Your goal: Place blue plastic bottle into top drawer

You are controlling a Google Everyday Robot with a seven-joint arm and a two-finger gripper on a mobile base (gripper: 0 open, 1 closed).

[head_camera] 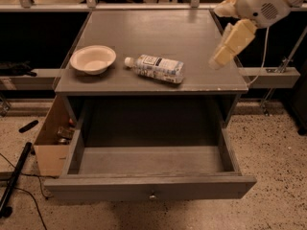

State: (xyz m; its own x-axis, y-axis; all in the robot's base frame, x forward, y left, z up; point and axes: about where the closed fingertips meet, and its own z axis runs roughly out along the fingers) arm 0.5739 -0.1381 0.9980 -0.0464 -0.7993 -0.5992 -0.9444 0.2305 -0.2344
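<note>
The blue plastic bottle [157, 68] lies on its side near the front of the grey cabinet top [158, 28], its white cap pointing left. The top drawer [148, 188] stands pulled out below it, and its inside is bare. My gripper [219, 57] hangs from the white arm at the upper right. It is above the right edge of the cabinet top, to the right of the bottle and apart from it, and it holds nothing.
A cream round bowl [92, 59] sits on the cabinet top left of the bottle. An open cardboard box [50, 140] with small items stands on the floor at the cabinet's left. A black pole and cables [14, 176] lie on the speckled floor at left.
</note>
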